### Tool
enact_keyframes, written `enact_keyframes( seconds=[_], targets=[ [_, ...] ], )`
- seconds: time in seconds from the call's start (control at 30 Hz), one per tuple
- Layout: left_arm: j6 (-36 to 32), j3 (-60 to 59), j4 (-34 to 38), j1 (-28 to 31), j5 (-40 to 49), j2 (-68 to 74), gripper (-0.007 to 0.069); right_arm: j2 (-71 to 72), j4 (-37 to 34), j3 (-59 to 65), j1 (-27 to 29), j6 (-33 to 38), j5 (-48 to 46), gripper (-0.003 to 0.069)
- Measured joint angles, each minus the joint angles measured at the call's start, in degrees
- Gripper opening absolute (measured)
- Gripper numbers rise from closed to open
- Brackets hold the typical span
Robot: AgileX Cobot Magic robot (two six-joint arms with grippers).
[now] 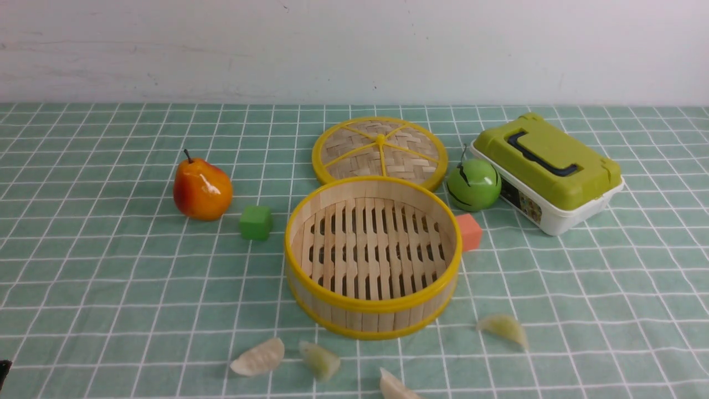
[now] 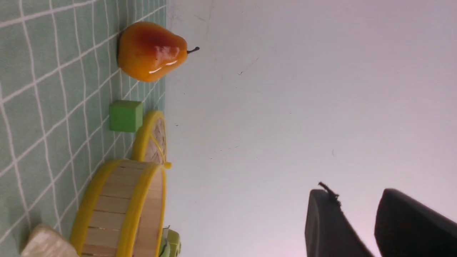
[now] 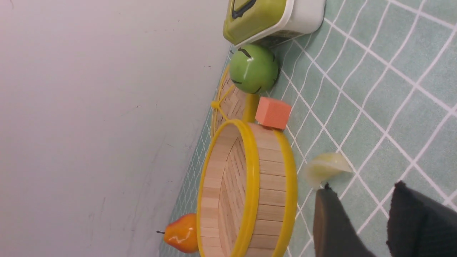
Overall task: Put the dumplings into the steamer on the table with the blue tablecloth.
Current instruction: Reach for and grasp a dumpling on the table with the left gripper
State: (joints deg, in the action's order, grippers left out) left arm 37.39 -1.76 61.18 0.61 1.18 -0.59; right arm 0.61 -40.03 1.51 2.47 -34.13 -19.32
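The steamer [image 1: 365, 320], a round bamboo basket with yellow rims, stands empty mid-table on the blue tablecloth [image 1: 111, 277]. Several pale dumplings lie on the cloth in front of it: one [image 1: 258, 357], a second [image 1: 320, 360], a third [image 1: 396, 387] at the picture's lower edge, and one to the right [image 1: 504, 328]. My left gripper [image 2: 355, 194] is open and empty, raised against the wall; the steamer [image 2: 117, 210] and a dumpling [image 2: 46, 242] show in its view. My right gripper [image 3: 362, 187] is open and empty well above the cloth, in front of the right dumpling [image 3: 326, 167] and the steamer [image 3: 271, 185].
The flat woven lid [image 1: 380, 149] lies behind the steamer. A pear [image 1: 201, 189] and a green cube [image 1: 256, 223] are to its left. A green apple [image 1: 474, 184], an orange cube [image 1: 469, 231] and a green-lidded box [image 1: 548, 169] are to its right.
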Motion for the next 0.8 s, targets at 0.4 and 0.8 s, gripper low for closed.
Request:
enact_keyframes(
  seconds=[0.4,0.8],
  targets=[
    [-27.8,23.8,-16.3,0.0,26.4,10.2,0.0131,-15.8,0.1,-19.9,0.0,38.9,-8.1,-0.0015],
    [-49.0,52.8,-39.9,-4.0,59.9,51.9,-0.0014,-53.6,4.1,-44.2,-9.3,63.7,-32.0,-0.002]
  ],
)
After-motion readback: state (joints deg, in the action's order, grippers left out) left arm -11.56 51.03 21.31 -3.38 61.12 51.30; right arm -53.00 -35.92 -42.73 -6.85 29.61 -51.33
